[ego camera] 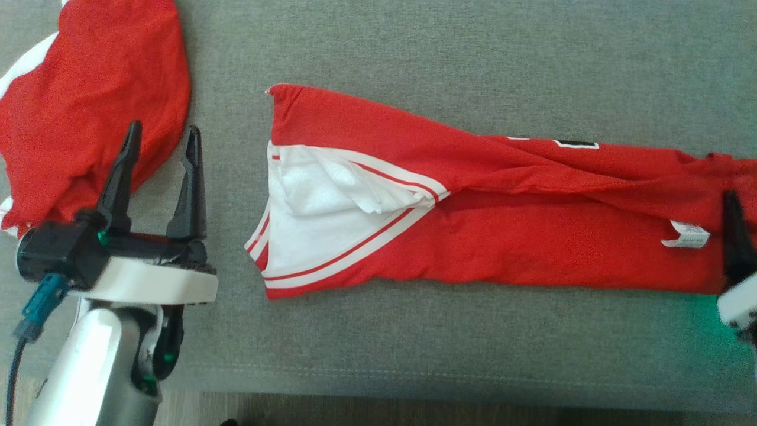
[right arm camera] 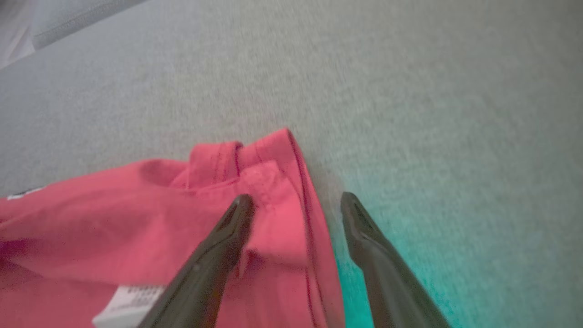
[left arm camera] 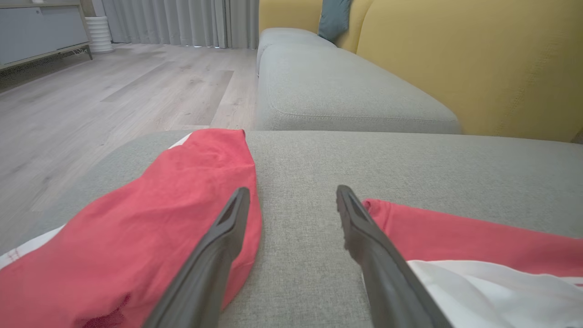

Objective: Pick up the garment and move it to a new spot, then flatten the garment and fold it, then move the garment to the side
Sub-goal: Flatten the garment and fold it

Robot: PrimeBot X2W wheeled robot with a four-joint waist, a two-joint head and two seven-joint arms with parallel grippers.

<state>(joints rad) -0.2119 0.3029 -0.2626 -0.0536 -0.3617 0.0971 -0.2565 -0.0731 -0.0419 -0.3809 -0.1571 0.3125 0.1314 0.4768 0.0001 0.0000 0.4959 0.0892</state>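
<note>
— Grippers, count and state?
— Two. Left gripper is at the lower left of the head view, fingers spread wide with nothing between them. Right gripper is at the far right edge. Its wrist view shows the fingers parted too, not clamped on anything.

— Garments?
— Two, both red, both on the grey cushion. The task garment lies folded into one long band across the middle. It has one white panel with red stripes at its left end and one white label near its right end. The second garment is a bunched heap at the upper left.

— Garment versus fingers?
— The left gripper sits between the two garments. In its wrist view one finger is over the heap's edge and the other is just beside the band's left corner, with bare cushion in the gap. The right gripper straddles the band's right hem. One finger is above red cloth near the label, the other above bare cushion just beside the hem. That view is blurred, so I can't tell if anything touches.

— Farther back?
— One more grey seat, a yellow sofa back and one teal pillow. Past those are the wooden floor and grey curtains.
</note>
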